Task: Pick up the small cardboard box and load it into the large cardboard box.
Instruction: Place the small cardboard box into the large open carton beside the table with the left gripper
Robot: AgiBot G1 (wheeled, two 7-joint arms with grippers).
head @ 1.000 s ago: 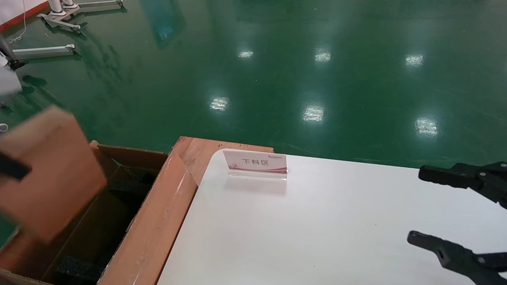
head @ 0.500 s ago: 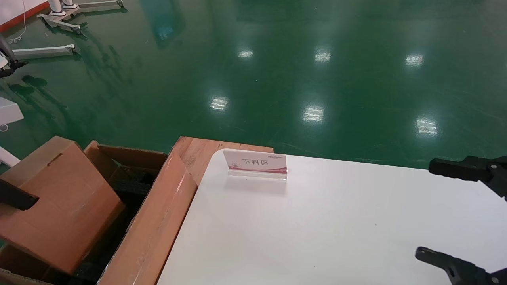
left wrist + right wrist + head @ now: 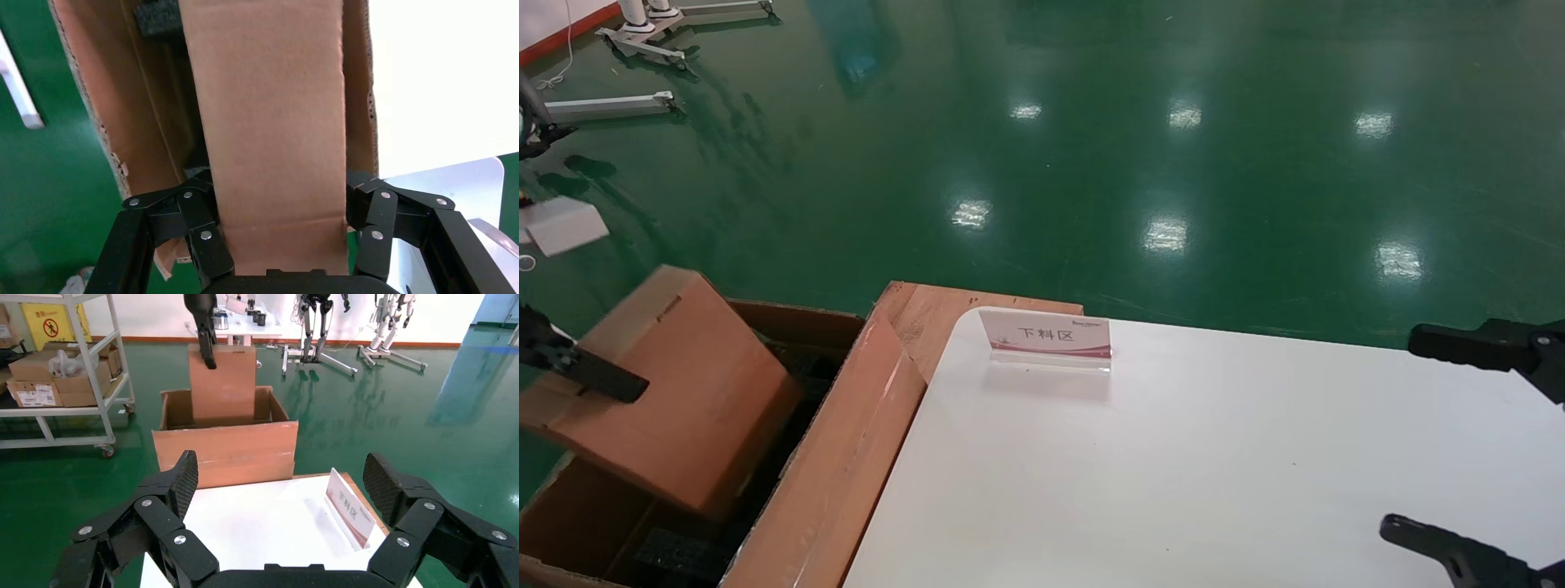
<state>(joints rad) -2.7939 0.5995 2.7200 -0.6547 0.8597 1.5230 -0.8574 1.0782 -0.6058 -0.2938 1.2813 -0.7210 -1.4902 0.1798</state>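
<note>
The left gripper (image 3: 278, 236) clamps the small box (image 3: 686, 392) by its sides, holding it tilted, lower end inside the large box (image 3: 834, 465), likely to clear the foam (image 3: 678, 555). To the right of the large box, over the table (image 3: 1214, 457), the right gripper (image 3: 278, 496) hangs wide open.

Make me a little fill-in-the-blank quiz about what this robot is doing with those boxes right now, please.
1. The left gripper is clamped on the small cardboard box, holding it over the ____ cardboard box.
2. The right gripper hangs ____ above the white table.
3. On the table stands a small ____ with red print.
4. Inside the large carton lies black ____.

Missing words: large; open; sign; foam
</note>
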